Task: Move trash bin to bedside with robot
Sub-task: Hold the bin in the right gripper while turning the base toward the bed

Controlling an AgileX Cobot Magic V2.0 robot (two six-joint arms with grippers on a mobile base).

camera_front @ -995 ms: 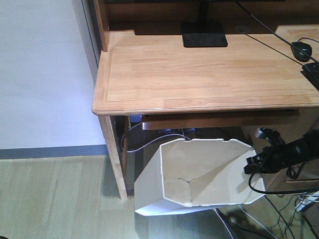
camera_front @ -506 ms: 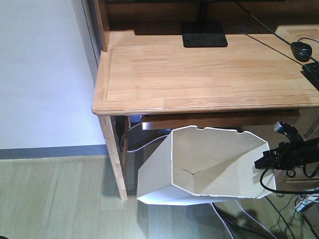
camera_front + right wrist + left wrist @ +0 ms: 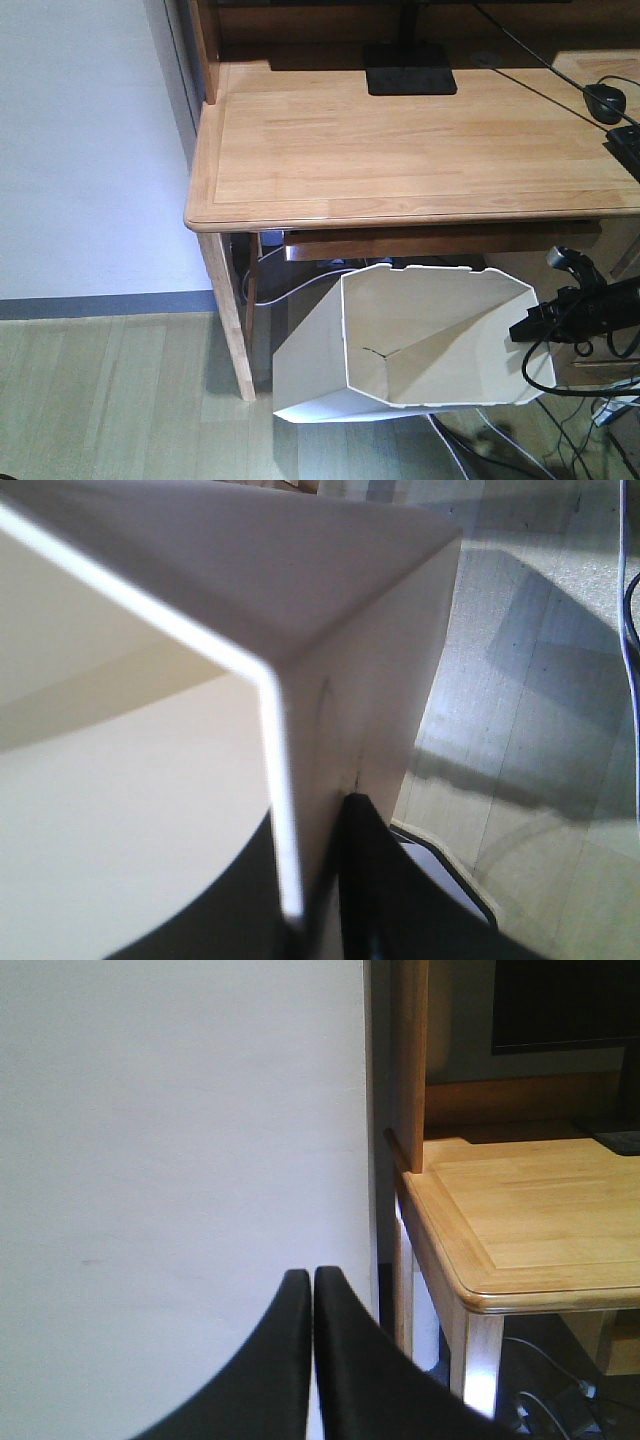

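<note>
The white trash bin (image 3: 400,340) hangs tilted in front of the desk, its open mouth facing the front camera and its cream inside showing. My right gripper (image 3: 522,328) is shut on the bin's right rim. In the right wrist view the thin bin wall (image 3: 330,710) runs between my two black fingers (image 3: 375,870), one inside and one outside. My left gripper (image 3: 312,1278) is shut and empty, pointing at a white wall beside the desk. The bed is out of view.
A light wooden desk (image 3: 400,150) stands above and behind the bin, with a monitor base (image 3: 410,75) and a mouse (image 3: 604,100) on it. Cables (image 3: 300,280) hang under it. The desk leg (image 3: 228,310) is left of the bin. The wood floor (image 3: 110,400) lies at lower left.
The bin first swung right and up with my right gripper. Since half a second ago it has dropped slightly and tilted; the gripper has barely moved.
</note>
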